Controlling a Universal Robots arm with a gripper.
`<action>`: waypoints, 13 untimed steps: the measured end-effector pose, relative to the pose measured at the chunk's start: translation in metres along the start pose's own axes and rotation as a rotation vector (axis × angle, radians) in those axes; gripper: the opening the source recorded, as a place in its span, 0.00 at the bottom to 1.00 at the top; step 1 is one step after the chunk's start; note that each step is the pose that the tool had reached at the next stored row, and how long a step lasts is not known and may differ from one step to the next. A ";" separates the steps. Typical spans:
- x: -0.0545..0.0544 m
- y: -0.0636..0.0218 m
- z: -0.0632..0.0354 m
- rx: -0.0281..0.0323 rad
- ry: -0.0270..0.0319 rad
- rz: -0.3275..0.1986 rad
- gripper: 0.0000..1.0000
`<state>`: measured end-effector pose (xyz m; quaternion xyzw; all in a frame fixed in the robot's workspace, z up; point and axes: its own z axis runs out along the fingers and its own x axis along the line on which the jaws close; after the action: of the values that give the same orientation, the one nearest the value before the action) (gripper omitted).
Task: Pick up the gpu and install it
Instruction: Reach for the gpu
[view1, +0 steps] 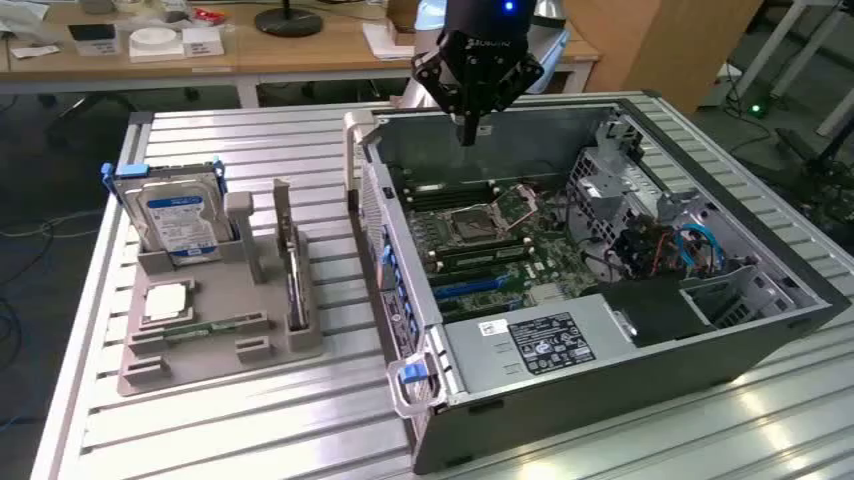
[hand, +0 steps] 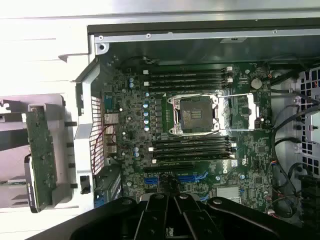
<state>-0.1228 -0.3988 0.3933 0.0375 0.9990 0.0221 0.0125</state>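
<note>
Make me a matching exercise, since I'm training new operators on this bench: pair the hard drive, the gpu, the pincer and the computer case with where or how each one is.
Things:
1. hard drive
2. gpu
3. pincer
4. computer case

Places or states:
A. shut, hanging over the open case
B. lying with its side open
C. upright in the grey holder, blue label showing
D. on edge in the holder, on the side nearer the case

Pairs: 1-C, 2-D, 3-A, 4-B
</note>
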 end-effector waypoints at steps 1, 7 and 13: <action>0.000 0.0000 0.0000 -0.0001 -0.0001 0.000 0.11; 0.004 -0.0003 -0.0001 0.0000 0.0000 0.000 0.11; 0.015 -0.0012 -0.0004 -0.0001 -0.0001 0.000 0.11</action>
<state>-0.1380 -0.3989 0.3933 0.0374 0.9990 0.0221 0.0125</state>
